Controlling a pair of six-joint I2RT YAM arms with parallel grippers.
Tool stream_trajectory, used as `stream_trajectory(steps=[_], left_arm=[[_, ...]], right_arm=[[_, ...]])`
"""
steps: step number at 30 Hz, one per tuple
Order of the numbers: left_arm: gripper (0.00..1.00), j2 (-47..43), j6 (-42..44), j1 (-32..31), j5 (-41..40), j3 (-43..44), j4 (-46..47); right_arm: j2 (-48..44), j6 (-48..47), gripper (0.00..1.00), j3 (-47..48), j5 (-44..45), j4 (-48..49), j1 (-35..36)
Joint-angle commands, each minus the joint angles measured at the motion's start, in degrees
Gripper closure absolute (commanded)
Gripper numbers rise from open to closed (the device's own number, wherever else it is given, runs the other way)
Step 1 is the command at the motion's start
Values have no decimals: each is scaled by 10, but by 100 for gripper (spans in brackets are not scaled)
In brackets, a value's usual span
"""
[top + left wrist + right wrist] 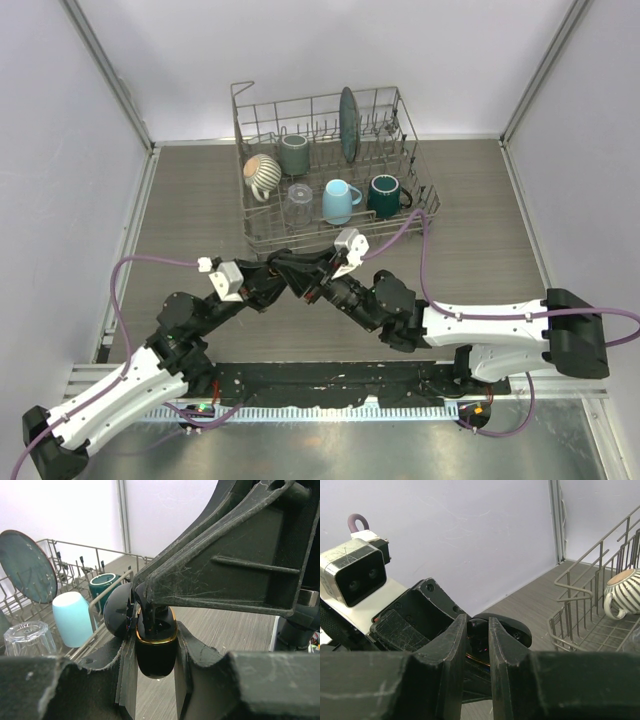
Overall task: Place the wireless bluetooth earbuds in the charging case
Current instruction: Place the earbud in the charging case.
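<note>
Left wrist: left pincer (156,662) clamps the open charging case (155,652); right pincer (477,625), narrowly parted, load hidden, should press straight down, gently.

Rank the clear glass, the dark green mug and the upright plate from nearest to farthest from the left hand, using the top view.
1. Clear glass, front row of the rack, just beyond the left hand.
2. Dark green mug, front row, right end.
3. Plate, upright in the back row.

text: none legible | surfaces checked: rack, mugs, arms, case
</note>
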Motion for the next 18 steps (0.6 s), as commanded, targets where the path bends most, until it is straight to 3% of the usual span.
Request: stream_trajectory(steps=[1, 11, 18], left_arm=[[100, -18, 4, 0, -11, 31, 62], [100, -19, 7, 0, -18, 31, 65], [100, -14, 7, 0, -17, 30, 68]], right_arm=[[-14, -16, 98, 29, 42, -103, 6], [-22, 2, 96, 44, 64, -138, 7], [-20, 11, 82, 58, 62, -155, 7]])
